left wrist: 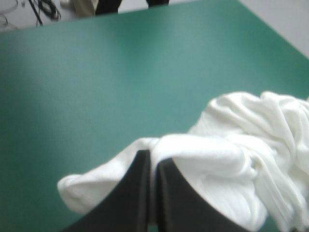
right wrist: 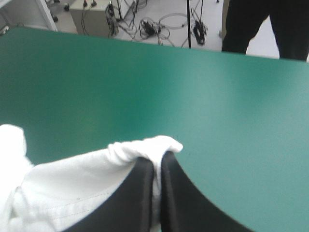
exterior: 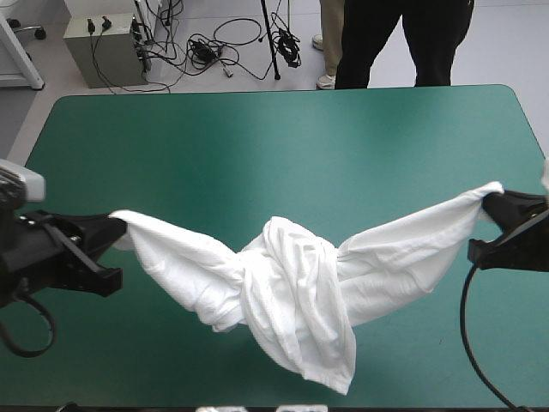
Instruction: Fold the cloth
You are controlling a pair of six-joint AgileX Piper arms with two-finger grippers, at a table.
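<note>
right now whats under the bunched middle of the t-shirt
Only the teal-green cover shows around the T-shirt. Its twisted middle hides the spot beneath. The left gripper and right gripper pinch its ends.

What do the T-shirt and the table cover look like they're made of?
T-shirt: soft, thin matte white fabric, probably cotton knit. It drapes, twists and creases between the arms, and a stitched seam line shows near the right gripper.
Teal-green cover: a smooth, flat sheet with a faint soft sheen and no visible weave. The exact material is unclear.
</note>
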